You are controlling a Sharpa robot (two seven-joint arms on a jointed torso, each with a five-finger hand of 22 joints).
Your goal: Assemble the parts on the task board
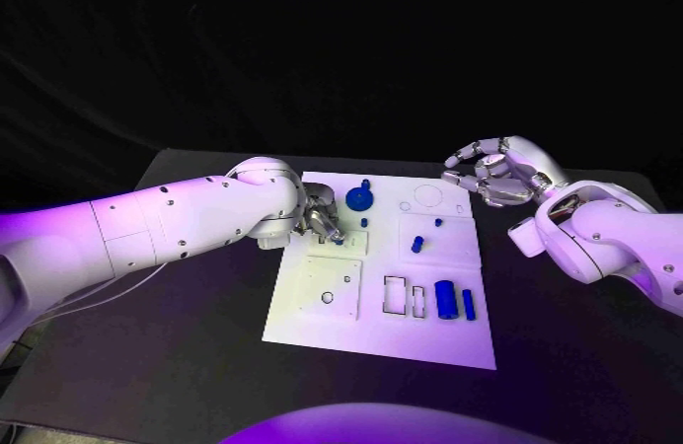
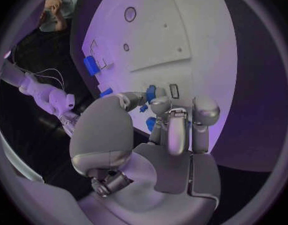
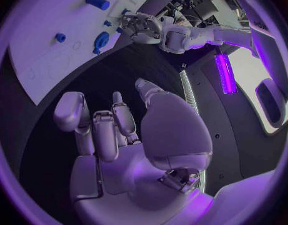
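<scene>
Board (image 1: pixel 382 333) of white plate lies in the middle of the black table (image 1: pixel 171 365), and on its near half a thick blue cylinder (image 1: pixel 445 300) and a thin blue bar (image 1: pixel 469 304) lie side by side, just beside two empty rectangular slots (image 1: pixel 403 296), all well apart from either hand's fingers. Farther in, a small blue peg (image 1: pixel 418 244) stands near the board's centre, between the two hands. The left hand (image 1: pixel 316 221) rests over the board's left edge with its fingers (image 2: pixel 175 127) curled downward close to the surface; whether they pinch anything cannot be told, though small blue pieces (image 2: pixel 150 92) show just beyond the fingertips in the left wrist view. A round blue disc (image 1: pixel 360 199) sits just past those fingers, toward the far edge. The right hand (image 1: pixel 493 174) hovers off the board's far right corner, fingers (image 3: pixel 96 130) bent loosely and apart, holding nothing, well clear of every part
</scene>
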